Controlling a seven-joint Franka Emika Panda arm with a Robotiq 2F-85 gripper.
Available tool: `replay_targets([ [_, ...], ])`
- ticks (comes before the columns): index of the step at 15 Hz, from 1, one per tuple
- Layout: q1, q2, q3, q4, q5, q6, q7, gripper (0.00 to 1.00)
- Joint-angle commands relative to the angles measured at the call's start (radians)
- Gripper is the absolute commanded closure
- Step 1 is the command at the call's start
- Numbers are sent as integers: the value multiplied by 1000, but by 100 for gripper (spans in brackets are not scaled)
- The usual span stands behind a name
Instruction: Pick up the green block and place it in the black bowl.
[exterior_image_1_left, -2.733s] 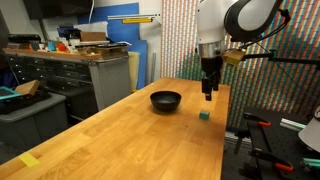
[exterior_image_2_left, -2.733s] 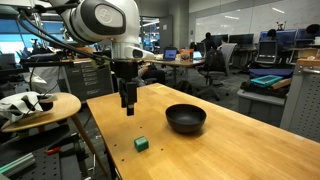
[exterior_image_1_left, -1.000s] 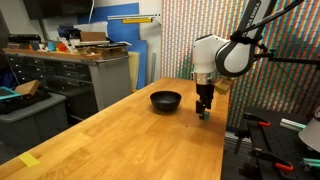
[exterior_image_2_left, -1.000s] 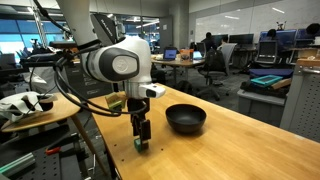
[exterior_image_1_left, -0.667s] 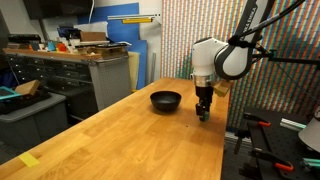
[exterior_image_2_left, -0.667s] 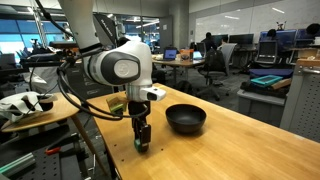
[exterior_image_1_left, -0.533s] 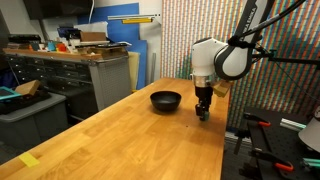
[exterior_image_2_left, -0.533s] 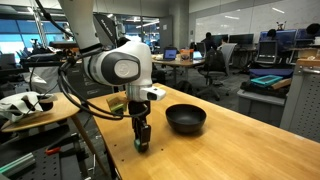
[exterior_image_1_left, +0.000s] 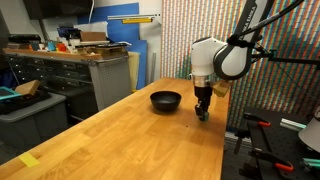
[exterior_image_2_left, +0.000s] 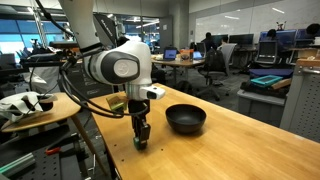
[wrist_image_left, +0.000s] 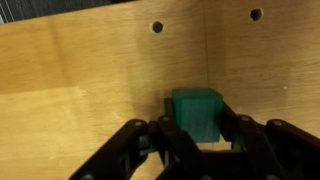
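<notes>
Wrist view: the gripper (wrist_image_left: 197, 133) is down at the wooden table (wrist_image_left: 80, 90), its jaws drawn in narrow around the green block (wrist_image_left: 195, 108). The block sits squarely between the two fingers (wrist_image_left: 160, 137), and the pads appear to press against its opposite sides. The block's underside looks to rest on the tabletop. Past the block, ahead of the fingertips, two small round holes (wrist_image_left: 157, 27) show in the wood. In both exterior views the gripper (exterior_image_1_left: 203, 113) (exterior_image_2_left: 141, 142) points straight down, fingertips at table level. The black bowl (exterior_image_1_left: 166, 100) (exterior_image_2_left: 186, 118) stands off to the gripper's side, near but not touching it.
</notes>
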Motion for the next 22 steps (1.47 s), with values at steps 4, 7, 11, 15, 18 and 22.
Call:
replay_targets([
  [4, 23, -94, 9, -12, 37, -90, -41, 81],
  [7, 27, -164, 13, -1, 24, -180, -37, 81],
  [11, 10, -238, 41, 59, 28, -319, -66, 81],
  [15, -1, -247, 58, 163, 32, -426, -104, 81],
  [18, -9, -211, 59, 254, 35, -472, -130, 81],
  [22, -24, -144, 52, 371, 33, -498, -159, 81],
])
